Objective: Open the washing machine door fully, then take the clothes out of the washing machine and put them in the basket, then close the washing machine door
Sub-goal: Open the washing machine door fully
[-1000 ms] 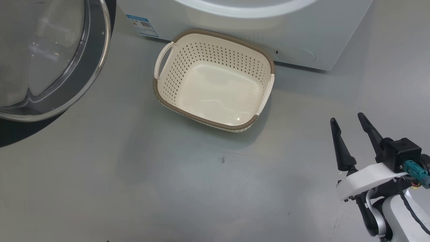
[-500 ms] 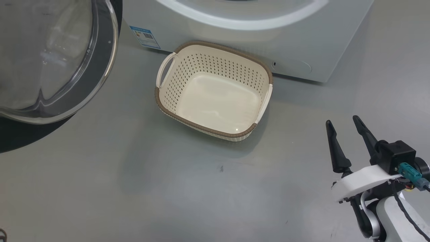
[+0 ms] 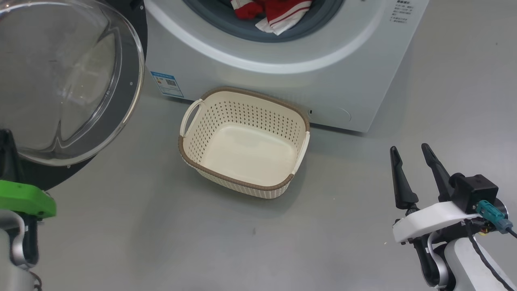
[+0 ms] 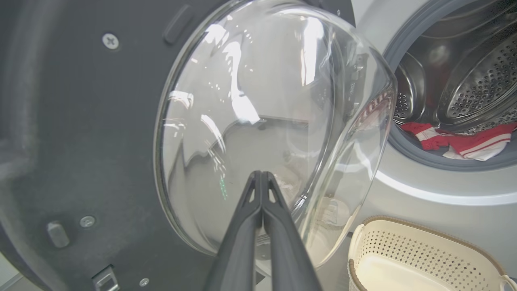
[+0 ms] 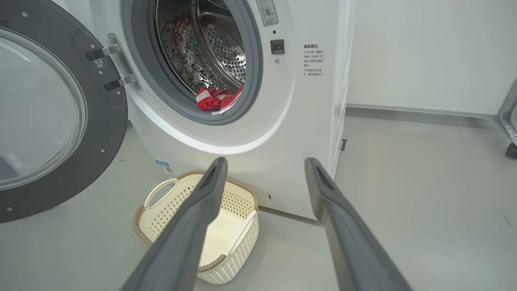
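Observation:
The washing machine door [image 3: 68, 81] stands swung open at the left, its glass bowl [image 4: 262, 121] bulging toward me. Red clothes [image 3: 274, 12] with white stripes lie at the front of the washing machine [image 3: 282, 81] drum, also seen as clothes [image 5: 216, 99] in the right wrist view. The cream basket [image 3: 242, 117] sits empty on the floor below the opening. My left gripper [image 4: 261, 173] is shut on nothing, its tips close in front of the glass. At the lower right my right gripper [image 3: 408, 147] is open and empty, well right of the basket.
A blue label sticker [image 3: 166, 84] marks the washer's lower left front and a round cover [image 3: 335, 115] its lower right. Grey floor spreads before the basket. A white wall and a wheeled metal frame [image 5: 511, 149] lie to the washer's right.
The head camera has tilted up, bringing the drum opening and clothes into the picture. My left arm's green mount has come in at the lower left. The right gripper has risen a little, open.

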{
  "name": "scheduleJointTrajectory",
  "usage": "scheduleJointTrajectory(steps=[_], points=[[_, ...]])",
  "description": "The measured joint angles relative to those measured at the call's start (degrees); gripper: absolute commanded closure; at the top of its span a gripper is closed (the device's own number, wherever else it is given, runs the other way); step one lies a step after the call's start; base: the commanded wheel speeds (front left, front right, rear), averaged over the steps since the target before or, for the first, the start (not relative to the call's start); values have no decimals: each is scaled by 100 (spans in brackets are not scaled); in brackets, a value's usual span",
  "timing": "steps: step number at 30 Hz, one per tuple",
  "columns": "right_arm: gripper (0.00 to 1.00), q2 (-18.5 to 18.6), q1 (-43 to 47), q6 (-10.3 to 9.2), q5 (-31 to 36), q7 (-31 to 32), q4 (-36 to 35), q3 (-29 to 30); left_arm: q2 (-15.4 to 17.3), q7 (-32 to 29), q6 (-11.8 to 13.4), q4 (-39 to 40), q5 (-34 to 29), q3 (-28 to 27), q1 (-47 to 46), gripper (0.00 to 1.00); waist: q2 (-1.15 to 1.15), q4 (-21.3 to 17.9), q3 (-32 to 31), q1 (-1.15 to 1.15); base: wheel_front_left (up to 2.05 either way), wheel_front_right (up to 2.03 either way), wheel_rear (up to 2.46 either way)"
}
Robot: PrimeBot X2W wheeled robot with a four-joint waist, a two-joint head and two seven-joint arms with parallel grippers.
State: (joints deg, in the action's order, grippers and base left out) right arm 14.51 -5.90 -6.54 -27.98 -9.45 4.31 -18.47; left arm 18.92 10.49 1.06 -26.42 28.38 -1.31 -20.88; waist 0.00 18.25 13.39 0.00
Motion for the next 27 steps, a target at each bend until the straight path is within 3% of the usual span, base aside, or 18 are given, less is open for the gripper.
scheduleJointTrajectory(steps=[13,27], points=[[0,-143,36,0,-125,-182,166,105,-338,-35,-246,539,-236,668,502,100,0,-561,-704,0,0,0,0],[0,-145,320,-2,-127,-247,55,198,-921,-33,-259,1194,-172,937,1236,100,0,-1421,-1228,0,0,0,0]])
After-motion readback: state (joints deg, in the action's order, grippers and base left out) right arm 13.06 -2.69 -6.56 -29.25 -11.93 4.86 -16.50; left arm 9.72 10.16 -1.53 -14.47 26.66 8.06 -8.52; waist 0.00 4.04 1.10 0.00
